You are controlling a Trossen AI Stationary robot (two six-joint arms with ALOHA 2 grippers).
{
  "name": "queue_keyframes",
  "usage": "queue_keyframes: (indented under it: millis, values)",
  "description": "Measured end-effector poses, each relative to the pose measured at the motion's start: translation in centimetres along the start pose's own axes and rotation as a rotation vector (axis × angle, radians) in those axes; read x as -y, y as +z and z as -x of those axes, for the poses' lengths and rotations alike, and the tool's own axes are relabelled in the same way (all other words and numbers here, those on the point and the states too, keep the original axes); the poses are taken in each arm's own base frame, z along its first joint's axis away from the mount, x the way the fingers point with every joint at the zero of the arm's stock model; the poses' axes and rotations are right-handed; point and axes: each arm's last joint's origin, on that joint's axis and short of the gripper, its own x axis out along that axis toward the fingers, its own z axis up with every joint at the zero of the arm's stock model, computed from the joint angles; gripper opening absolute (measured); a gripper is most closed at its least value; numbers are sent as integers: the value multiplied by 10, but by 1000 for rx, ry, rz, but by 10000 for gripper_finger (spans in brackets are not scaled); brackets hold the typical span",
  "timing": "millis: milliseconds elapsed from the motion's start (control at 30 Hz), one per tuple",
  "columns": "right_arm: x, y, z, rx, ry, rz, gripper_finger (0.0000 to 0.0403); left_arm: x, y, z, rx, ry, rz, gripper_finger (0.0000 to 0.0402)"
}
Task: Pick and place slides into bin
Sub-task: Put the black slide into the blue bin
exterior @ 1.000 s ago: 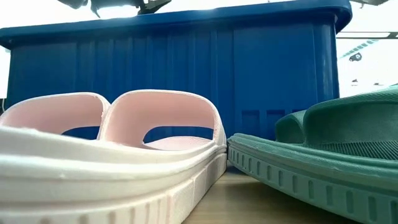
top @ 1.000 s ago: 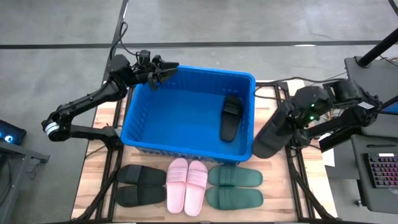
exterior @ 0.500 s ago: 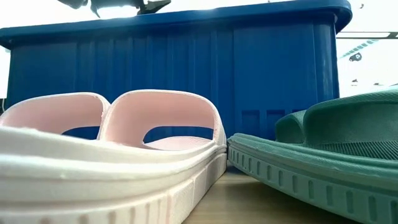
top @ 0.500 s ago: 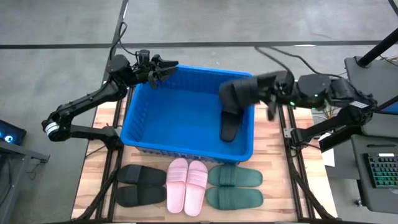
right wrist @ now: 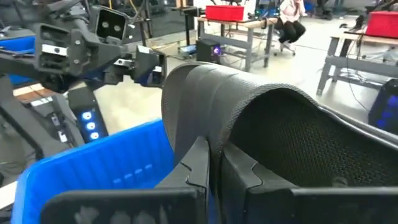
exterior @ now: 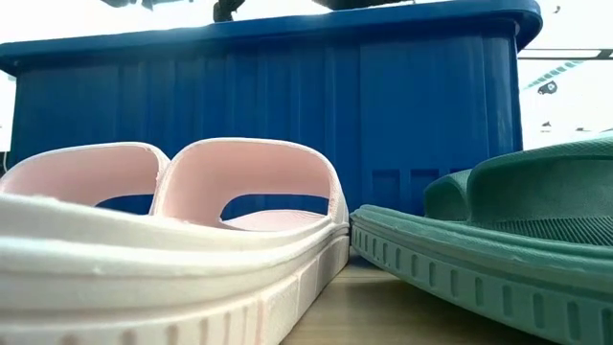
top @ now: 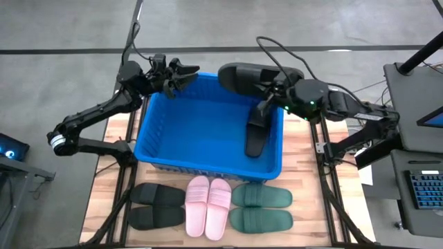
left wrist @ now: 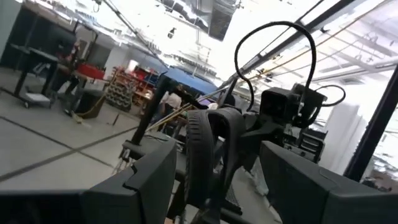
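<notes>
Swinging in from the right edge of the table, the right gripper (top: 268,88) has carried a black slide (top: 257,75) up and across, and it's now high over the far right corner of the bin (top: 159,131). Its jaws are pinching that slide by the strap, plain to see in the right wrist view, where the fingers (right wrist: 198,163) clamp the ribbed rubber. One black slide in the bin (top: 257,131) already lies along the right wall. Over at the far left corner the left gripper (top: 181,75) hangs above the rim, jaws spread and holding nothing, just as it was a second ago. Near side of the table, outside the bin: the black pair (top: 156,206) on the left, the pink pair (top: 209,206) in the middle, the green pair (top: 261,209) on the right, all waiting. So this looks like the handover of the second black slide to the left gripper. Next call, I'd say: bring it to the left gripper, let that close on it, then let the right jaws part.
</notes>
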Motion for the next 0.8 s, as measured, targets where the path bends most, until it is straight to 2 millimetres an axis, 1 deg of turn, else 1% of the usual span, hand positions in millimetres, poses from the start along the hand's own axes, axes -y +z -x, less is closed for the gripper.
queue_keyframes:
  millis: [133,233,333,567,800]
  values:
    - [-4,8,-8,8,52,-14,11,3,-6,-5,-28,-43,-67,217]
    - [-8,14,-11,19,62,1,11,1,-14,-11,-59,-50,-88,217]
    - [-11,20,-15,30,62,15,11,-2,-17,-18,-56,-54,-89,217]
    - [-15,22,-24,-10,44,48,11,-7,-18,-28,-8,-95,-109,217]
    - [-19,27,-32,-12,59,46,11,-14,-22,-40,-33,-108,-101,217]
